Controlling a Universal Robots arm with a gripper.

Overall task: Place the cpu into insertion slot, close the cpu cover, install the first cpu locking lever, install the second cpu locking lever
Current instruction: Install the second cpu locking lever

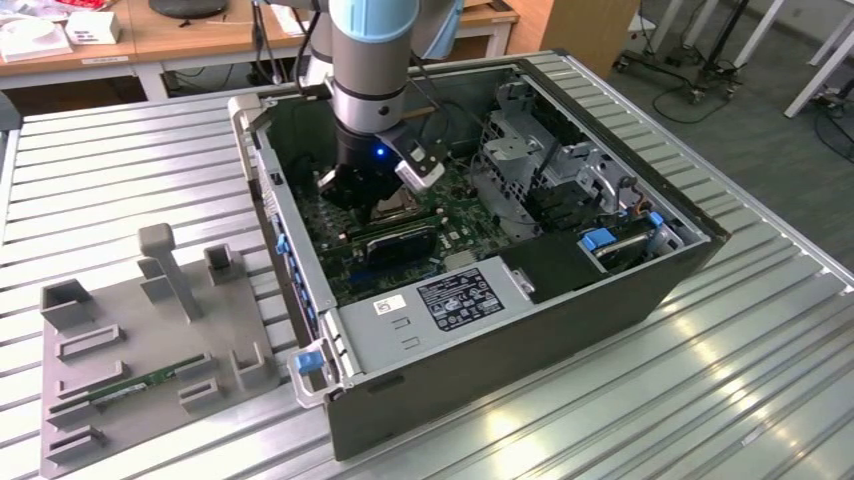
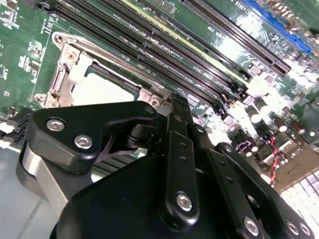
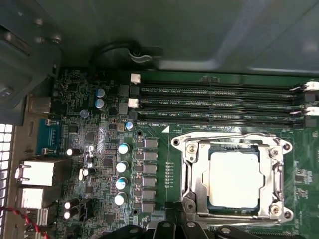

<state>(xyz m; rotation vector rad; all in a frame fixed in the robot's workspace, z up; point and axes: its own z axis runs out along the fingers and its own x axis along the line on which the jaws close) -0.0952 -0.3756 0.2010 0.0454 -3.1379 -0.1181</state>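
Black linkage bars and silver bolts of the gripper [image 2: 169,164] loom closest in the second wrist view, lowered inside the open dark computer case [image 1: 561,300] that lies on the ribbed metal bench [image 1: 134,170] near its far edge. The gripper is clenched on nothing.

Just past the gripper, the small flat square cpu with a pale silver-tan face [image 3: 234,178] lies seated in the insertion slot [image 3: 197,164], a square socket with a silvery metal rim on the green circuit board [image 3: 99,99]. The cpu cover [image 3: 232,144], a thin silvery frame plate with a large square cut-out, lies flat around the chip, whose face shows through the opening. Long black memory slots [image 3: 214,99] run beside the socket.

A grey slotted fixture tray [image 1: 134,350] sits at the bench's near corner on the exterior view's left.
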